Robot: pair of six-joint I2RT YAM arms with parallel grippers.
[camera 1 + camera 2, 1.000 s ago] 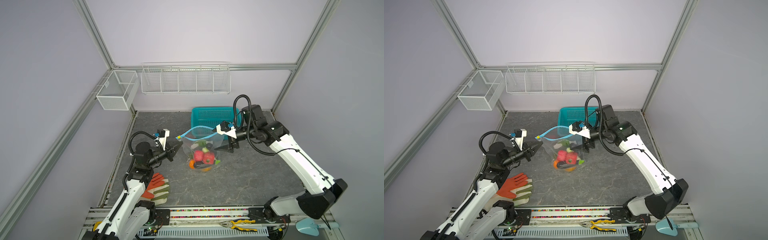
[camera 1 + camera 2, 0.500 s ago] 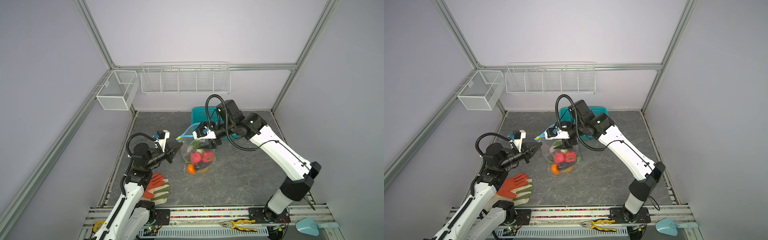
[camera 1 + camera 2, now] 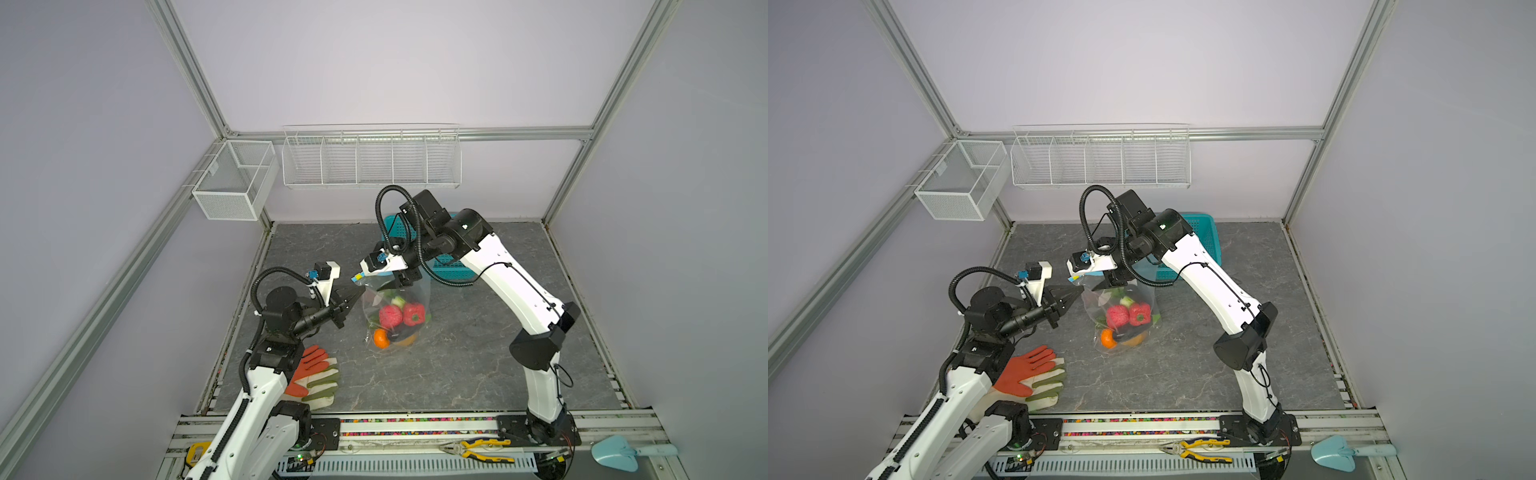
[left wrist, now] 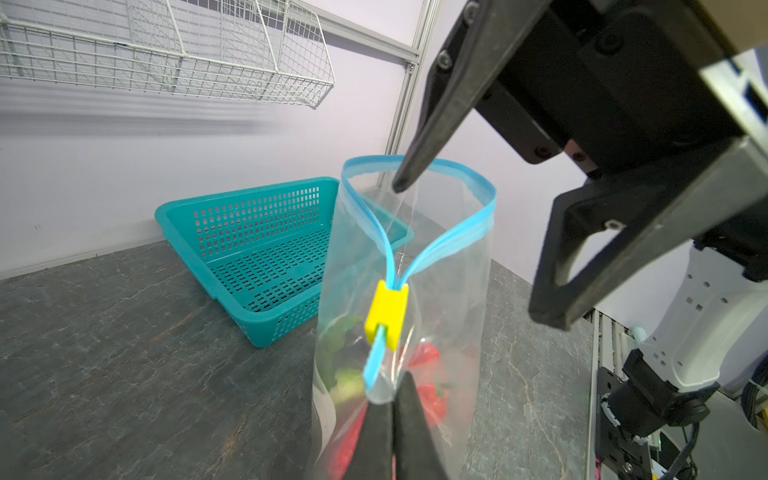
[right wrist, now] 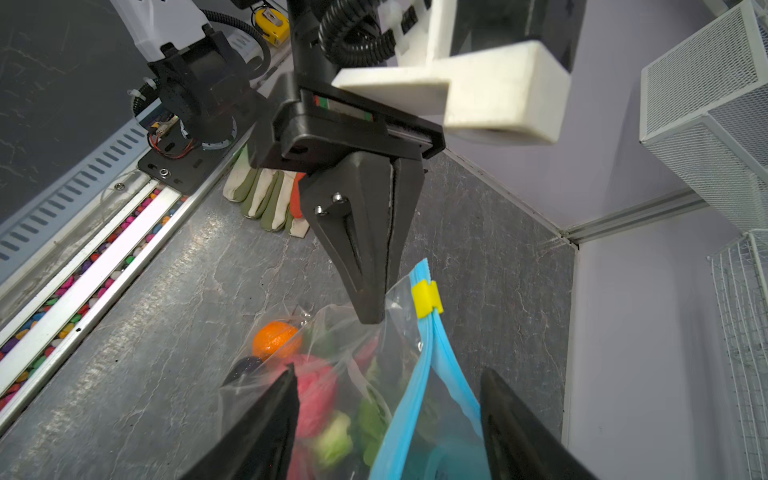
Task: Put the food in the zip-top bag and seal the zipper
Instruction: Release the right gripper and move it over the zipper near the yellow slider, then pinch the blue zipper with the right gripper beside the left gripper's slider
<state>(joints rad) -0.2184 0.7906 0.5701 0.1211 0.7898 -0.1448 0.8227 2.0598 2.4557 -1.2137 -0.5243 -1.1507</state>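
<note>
Left wrist view catches the sealing step: at lower centre the left hand (image 4: 392, 395) is clamped on a corner of the bag (image 4: 449, 291) under the yellow slider (image 4: 386, 318), food (image 4: 436, 399) inside, while the right hand (image 4: 473, 247) hangs open astride the gaping zipper (image 4: 453, 237), due next to grip and pull that slider.

Left arm (image 3: 259, 395) and right arm (image 3: 492, 255): white link shells, black joint housings. Black corrugated cable (image 3: 392, 188) loops at each wrist. White camera mount (image 3: 328, 276) carries blue connector (image 3: 309, 274). Left gripper (image 5: 372, 316): black wedge-shaped fingers (image 5: 357, 249), two silver screws (image 5: 328, 204). Green indicator light (image 3: 1162, 226) on right arm's joint.
</note>
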